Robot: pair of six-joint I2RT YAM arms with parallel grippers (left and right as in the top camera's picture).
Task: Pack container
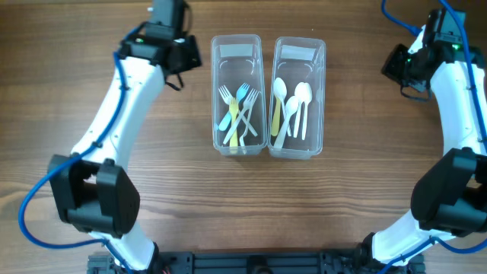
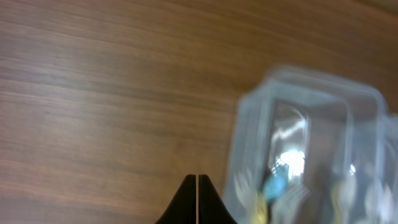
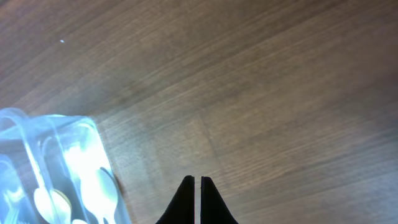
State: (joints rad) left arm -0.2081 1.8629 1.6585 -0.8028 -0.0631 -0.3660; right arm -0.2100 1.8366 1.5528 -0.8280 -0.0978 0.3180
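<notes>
Two clear plastic containers stand side by side at the table's middle. The left container holds several plastic forks, blue, yellow and white. The right container holds several plastic spoons, white and yellow. My left gripper is shut and empty, just left of the left container's far end. My right gripper is shut and empty, well to the right of the spoon container, over bare wood.
The wooden table stretches around the containers. Both arms reach in from the front, the left arm along the left side and the right arm along the right edge.
</notes>
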